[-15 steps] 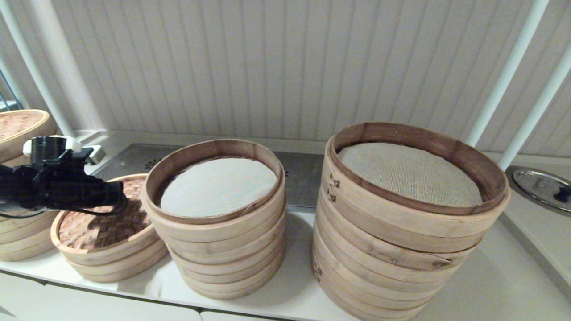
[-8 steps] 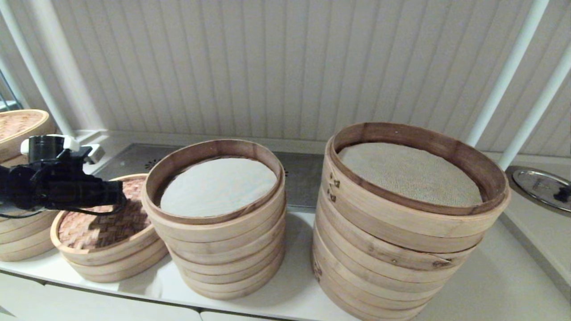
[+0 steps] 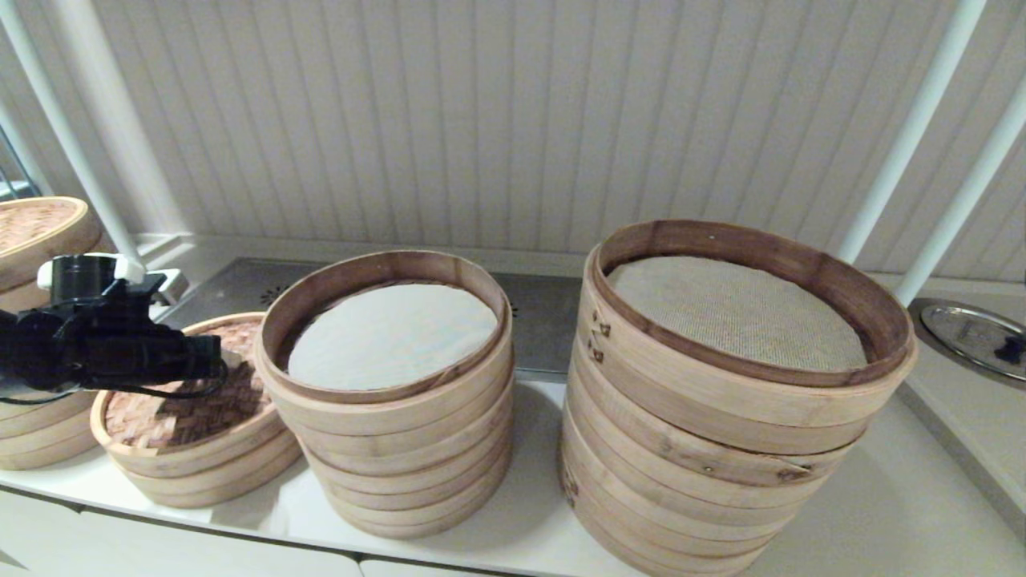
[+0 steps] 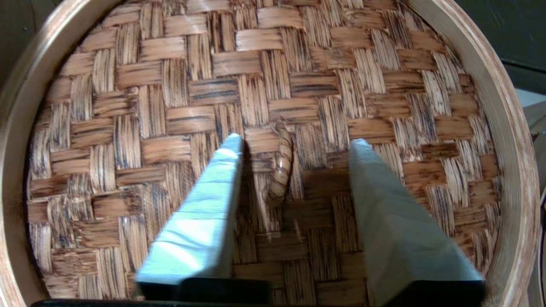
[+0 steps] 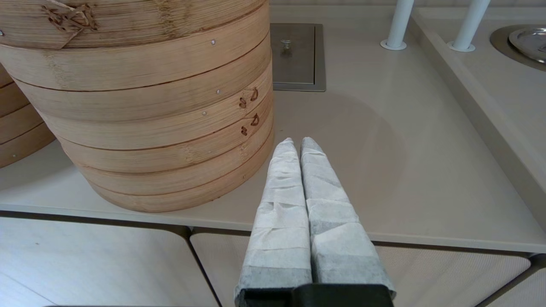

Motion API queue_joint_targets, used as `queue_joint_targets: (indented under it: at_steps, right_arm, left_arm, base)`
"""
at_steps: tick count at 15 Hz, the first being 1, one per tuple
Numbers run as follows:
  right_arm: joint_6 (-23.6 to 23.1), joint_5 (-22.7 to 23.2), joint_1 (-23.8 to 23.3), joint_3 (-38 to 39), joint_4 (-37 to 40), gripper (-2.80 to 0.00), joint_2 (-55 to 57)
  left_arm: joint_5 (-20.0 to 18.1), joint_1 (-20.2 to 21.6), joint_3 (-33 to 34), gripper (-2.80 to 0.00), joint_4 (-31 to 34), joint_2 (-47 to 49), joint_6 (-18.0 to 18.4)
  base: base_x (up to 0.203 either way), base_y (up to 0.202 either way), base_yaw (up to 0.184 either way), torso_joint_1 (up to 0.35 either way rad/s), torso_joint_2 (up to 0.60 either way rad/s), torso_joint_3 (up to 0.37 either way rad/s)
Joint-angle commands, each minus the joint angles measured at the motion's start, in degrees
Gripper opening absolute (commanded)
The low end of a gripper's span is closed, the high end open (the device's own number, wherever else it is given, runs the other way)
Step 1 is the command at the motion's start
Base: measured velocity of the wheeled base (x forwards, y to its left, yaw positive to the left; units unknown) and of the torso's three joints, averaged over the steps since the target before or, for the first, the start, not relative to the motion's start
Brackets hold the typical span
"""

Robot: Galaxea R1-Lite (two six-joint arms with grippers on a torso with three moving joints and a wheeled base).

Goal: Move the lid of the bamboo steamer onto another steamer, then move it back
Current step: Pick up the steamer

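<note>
The bamboo steamer lid (image 3: 184,413) lies on a low two-ring steamer at the left of the counter. Its reddish-brown weave (image 4: 273,64) fills the left wrist view, with the small loop handle (image 4: 282,162) at its centre. My left gripper (image 4: 296,140) hangs open just above the lid, one finger on each side of the handle, touching nothing. The other steamer (image 3: 401,433), a stack of pale rings with a smooth white liner, stands uncovered right beside it. My right gripper (image 5: 295,140) is shut and empty, low at the counter's front edge.
A wider, taller stack (image 3: 721,449) with a beige mesh liner stands on the right, close to my right gripper. Another stack with its own woven lid (image 3: 32,224) sits at the far left. White poles and a round metal cover (image 3: 974,336) are at the back right.
My left arm has sunk a little toward the lid. Everything else is as before.
</note>
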Motion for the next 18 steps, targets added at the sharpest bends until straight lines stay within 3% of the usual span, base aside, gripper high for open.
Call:
queue_joint_targets:
  at_steps: [1,6,7,18]
  right_arm:
    - [0.0,0.0,0.0,0.1,0.0,-2.8,0.0]
    - [0.0,0.0,0.0,0.1,0.0,-2.8,0.0]
    - [0.0,0.0,0.0,0.1,0.0,-2.8,0.0]
    - [0.0,0.0,0.0,0.1,0.0,-2.8,0.1]
  left_arm:
    - [-0.1,0.0,0.6,0.0,-0.1,-0.3,0.0]
    - [-0.1,0.0,1.1,0.0,-0.1,-1.4,0.0]
    - [-0.1,0.0,1.2,-2.8,-0.1,-1.4,0.0]
    - [-0.1,0.5,2.2,-2.8,-3.3,0.7,0.0]
  base:
    - [0.0,0.0,0.0,0.0,0.0,0.0]
    - [0.0,0.0,0.0,0.0,0.0,0.0]
    - [0.0,0.0,0.0,0.0,0.0,0.0]
    - [0.0,0.0,0.0,0.0,0.0,0.0]
